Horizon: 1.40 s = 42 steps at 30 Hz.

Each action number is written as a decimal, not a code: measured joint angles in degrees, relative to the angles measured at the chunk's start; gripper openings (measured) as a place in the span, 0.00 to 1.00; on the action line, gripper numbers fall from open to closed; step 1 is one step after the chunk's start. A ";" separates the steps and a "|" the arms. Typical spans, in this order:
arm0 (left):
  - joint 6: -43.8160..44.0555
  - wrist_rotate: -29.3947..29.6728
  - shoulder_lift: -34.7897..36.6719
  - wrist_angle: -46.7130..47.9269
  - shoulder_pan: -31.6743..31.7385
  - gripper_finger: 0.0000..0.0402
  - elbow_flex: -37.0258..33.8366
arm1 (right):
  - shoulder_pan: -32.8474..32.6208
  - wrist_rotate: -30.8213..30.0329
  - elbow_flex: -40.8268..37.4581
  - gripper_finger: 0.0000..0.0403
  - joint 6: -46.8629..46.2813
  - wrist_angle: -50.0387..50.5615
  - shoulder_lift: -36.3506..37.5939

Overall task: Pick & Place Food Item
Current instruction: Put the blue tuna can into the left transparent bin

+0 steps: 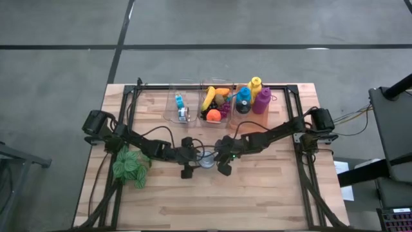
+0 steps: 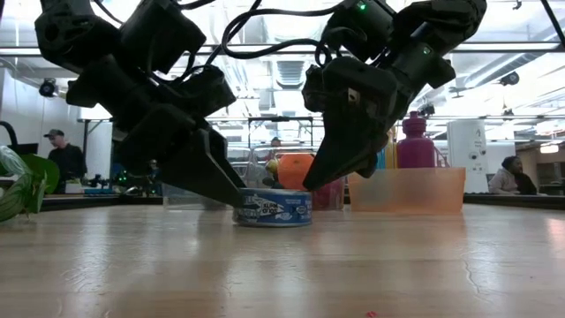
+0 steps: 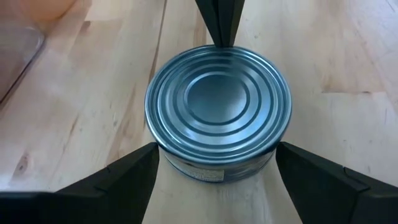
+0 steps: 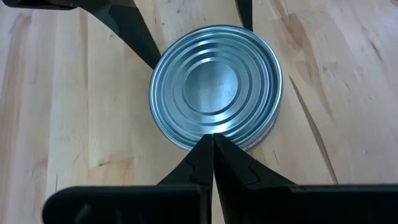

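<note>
**Both tools at the can, mid-bench**

High view: flat round can [image 1: 206,158] sits at frame centre on the wooden bench [image 1: 257,193]. Left tool [image 1: 190,157] comes in from the left edge of the can, right tool [image 1: 221,159] from its right edge. They meet over it. Upper centre of frame: clear bins [image 1: 201,103] with toy fruit, an orange [image 1: 213,115] and a banana [image 1: 208,98] among them, plus a blue bottle [image 1: 243,100], yellow bottle [image 1: 255,84] and magenta bottle [image 1: 262,100] beside them. Green plant [image 1: 131,166] at lower left.

Low view: can [image 2: 273,208] stands upright on the bench, centre frame, label side showing. Left tool [image 2: 221,187] slopes down to the can's left rim; right tool [image 2: 320,172] slopes down toward its right rim and ends just above it. Contact on either side: cannot tell from here. People visible in the room behind, far left and far right.

Left wrist view: can lid [image 3: 218,106] fills centre frame. Left tool's fingers [image 3: 118,177] are spread wide, one each side of the can at lower left and lower right, both right up against the wall with no visible gap. Right tool's tip [image 3: 219,22] shows at top centre, at the can's far rim.

Right wrist view: can [image 4: 216,87] centre frame. Right tool's fingers [image 4: 198,163] are pressed together to a single point touching or just at the can's near rim, pinching nothing. Left tool's fingers [image 4: 134,34] show at upper left and top centre, straddling the far side of the can.
</note>
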<state>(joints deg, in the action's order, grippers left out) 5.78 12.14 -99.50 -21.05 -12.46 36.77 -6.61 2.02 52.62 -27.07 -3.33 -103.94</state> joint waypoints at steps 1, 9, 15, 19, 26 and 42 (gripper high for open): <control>0.00 -0.03 0.00 -0.09 0.04 0.80 0.00 | 0.00 0.00 0.00 0.02 -0.13 0.00 0.00; -0.02 -0.13 0.01 -0.65 0.07 0.80 1.03 | -0.07 1.03 -0.33 0.02 -1.52 0.08 -0.04; -0.04 -0.15 0.02 -0.23 0.08 0.80 2.65 | -0.28 1.53 -0.56 0.02 -2.00 0.68 -0.04; -0.04 -0.16 0.02 -0.31 0.08 0.80 3.38 | -0.37 1.64 -0.57 0.02 -2.97 2.21 -0.04; -0.04 -0.26 0.02 -0.36 0.08 0.80 4.57 | -0.39 2.70 -0.70 0.02 -2.99 3.14 -0.04; -4.13 -0.82 0.02 -0.17 0.08 0.80 7.82 | -0.55 4.08 -1.01 0.02 -4.89 7.18 -0.55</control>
<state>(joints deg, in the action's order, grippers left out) 1.65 11.32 -99.48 -21.22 -12.38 44.60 -7.16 6.10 51.62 -31.97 3.85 -104.49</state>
